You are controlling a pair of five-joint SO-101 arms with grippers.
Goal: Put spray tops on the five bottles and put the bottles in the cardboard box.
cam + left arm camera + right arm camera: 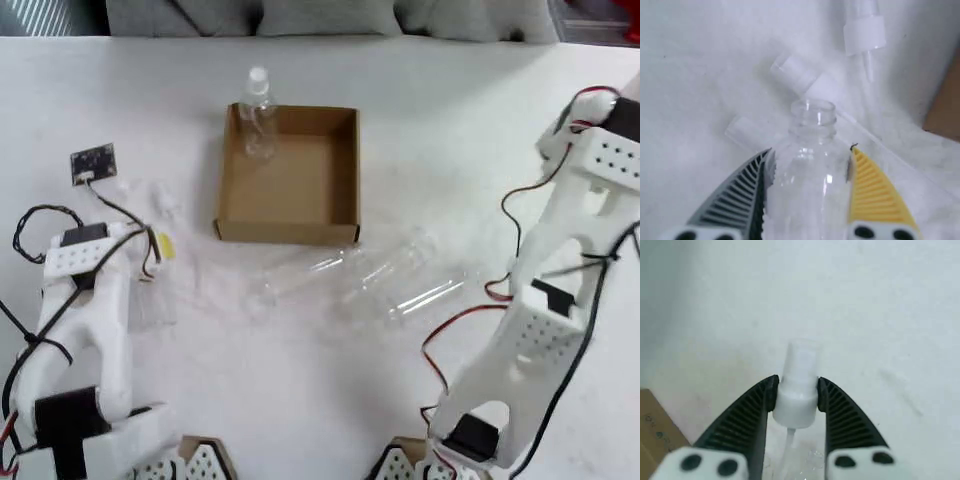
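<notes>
My left gripper [811, 152] is shut on a clear bottle [807, 190] with an open neck and no top; it is seen from above at the table's left [160, 250]. My right gripper [797, 381] is shut on a white spray top [796, 400], whose thin tube hangs below it. The cardboard box [290, 222] sits mid-table, and a capped bottle [257, 115] stands in its far left corner. Several clear bottles [385, 280] lie in front of the box. Loose spray tops [865, 35] [795, 72] lie just past the held bottle.
A small dark circuit board [92, 162] with a cable at the far left is the left arm's wrist camera. The right arm [560, 260] rises along the table's right side with red and black wires. A box edge [946, 102] is close beside the left gripper.
</notes>
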